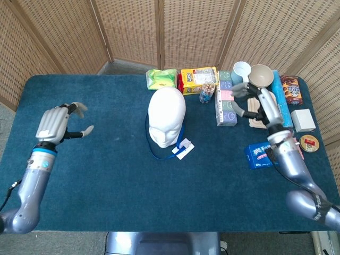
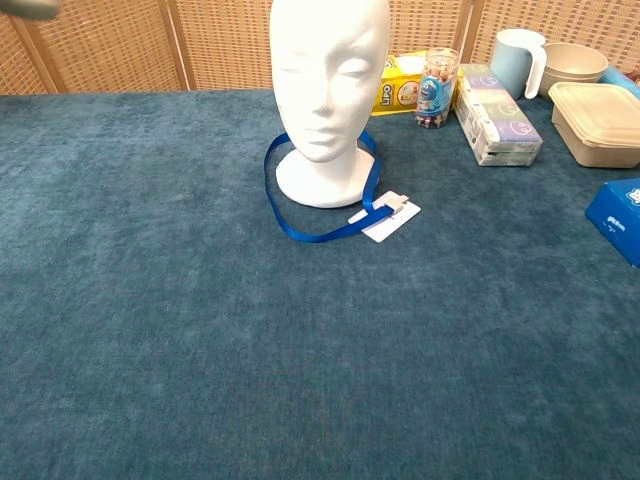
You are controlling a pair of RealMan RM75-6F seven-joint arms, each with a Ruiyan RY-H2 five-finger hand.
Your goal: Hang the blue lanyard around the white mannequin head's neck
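Left robot hand [image 1: 54,123] raised, fingers spread; right robot hand [image 1: 255,103] raised, empty.

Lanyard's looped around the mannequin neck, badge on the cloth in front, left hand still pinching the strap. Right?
Not quite. The left hand holds nothing: the head view shows it open near the table's left edge, well clear of the blue lanyard. The rest stands: the strap circles the white mannequin head at its neck, and the badge lies on the cloth in front.

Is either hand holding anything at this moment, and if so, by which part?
Nothing is held. The left hand and right hand are both empty, fingers apart; the blue lanyard lies around the mannequin head.
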